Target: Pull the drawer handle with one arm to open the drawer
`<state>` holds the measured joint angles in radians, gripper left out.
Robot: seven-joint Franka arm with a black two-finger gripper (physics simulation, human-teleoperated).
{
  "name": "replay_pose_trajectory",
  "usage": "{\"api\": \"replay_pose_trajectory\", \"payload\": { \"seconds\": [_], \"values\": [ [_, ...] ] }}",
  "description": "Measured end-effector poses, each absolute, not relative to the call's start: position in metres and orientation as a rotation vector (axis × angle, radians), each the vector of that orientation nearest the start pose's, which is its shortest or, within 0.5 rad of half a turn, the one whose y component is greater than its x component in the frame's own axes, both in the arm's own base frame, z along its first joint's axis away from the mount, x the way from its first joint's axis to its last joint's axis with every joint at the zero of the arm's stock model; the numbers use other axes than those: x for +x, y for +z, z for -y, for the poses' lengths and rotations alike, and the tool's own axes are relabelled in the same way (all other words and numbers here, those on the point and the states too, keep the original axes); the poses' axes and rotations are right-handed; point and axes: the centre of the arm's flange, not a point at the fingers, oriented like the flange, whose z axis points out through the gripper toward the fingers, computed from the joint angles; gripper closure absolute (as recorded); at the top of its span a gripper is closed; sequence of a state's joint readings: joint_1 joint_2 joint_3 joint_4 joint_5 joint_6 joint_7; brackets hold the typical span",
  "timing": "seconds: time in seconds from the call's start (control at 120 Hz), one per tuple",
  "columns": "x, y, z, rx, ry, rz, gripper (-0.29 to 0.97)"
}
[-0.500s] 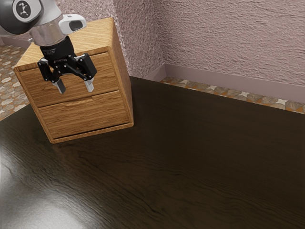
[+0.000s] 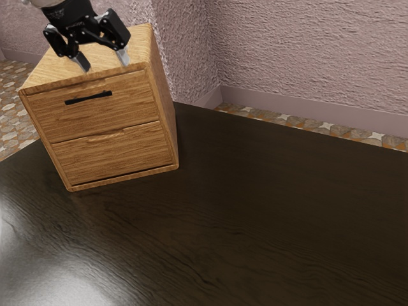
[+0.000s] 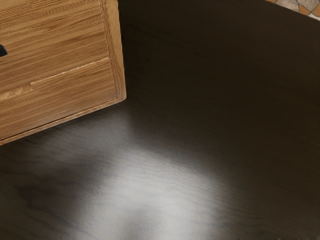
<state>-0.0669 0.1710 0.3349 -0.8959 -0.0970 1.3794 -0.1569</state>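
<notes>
Pincer (image 2: 103, 62) has risen off the drawer (image 2: 131, 102) front. It now hangs at the upper left of the frame over the cabinet (image 2: 163, 108) top, fingers spread and empty. Handle (image 2: 88, 98) is uncovered just below, ungrasped. Drawer sits flush and shut. Pull likely needs a fresh approach.

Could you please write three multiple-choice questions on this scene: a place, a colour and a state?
1. Where is the gripper relative to the handle? A below it; B above it; C around it.
2. What colour is the handle? A silver; B red; C black.
3. The gripper is: A open; B shut on the handle; C shut on a cup.
Answers: 1 B, it hangs at the top of the cabinet; 2 C, a black bar; 3 A, fingers apart, nothing between.
</notes>
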Motion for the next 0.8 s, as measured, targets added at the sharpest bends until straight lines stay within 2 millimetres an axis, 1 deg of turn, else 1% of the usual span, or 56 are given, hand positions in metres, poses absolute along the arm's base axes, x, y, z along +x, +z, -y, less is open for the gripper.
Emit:
{"api": "replay_pose_trajectory", "payload": {
  "seconds": [0.058,0.133,0.317,0.375,0.408,0.442,0.467,0.508,0.592,0.633,0.75,0.8],
  "values": [
    [0.535,0.82,-0.096,-3.068,-0.523,0.569,0.0],
    [0.537,0.821,-0.093,-3.066,-0.543,0.57,0.0],
    [0.544,0.82,-0.095,-3.051,-0.588,0.591,0.0],
    [0.544,0.817,-0.098,-3.049,-0.566,0.604,0.0],
    [0.544,0.809,-0.1,-3.055,-0.525,0.617,0.0],
    [0.54,0.807,-0.103,-3.055,-0.497,0.629,0.0],
    [0.533,0.806,-0.101,-3.06,-0.472,0.624,0.0],
    [0.516,0.801,-0.092,-3.07,-0.424,0.594,0.0],
    [0.476,0.79,-0.069,-3.06,-0.402,0.505,0.0],
    [0.46,0.781,-0.057,-3.045,-0.404,0.461,0.0],
    [0.416,0.742,-0.029,-3.019,-0.358,0.358,0.0],
    [0.397,0.73,-0.017,-3.011,-0.347,0.318,0.0]
  ]
}}
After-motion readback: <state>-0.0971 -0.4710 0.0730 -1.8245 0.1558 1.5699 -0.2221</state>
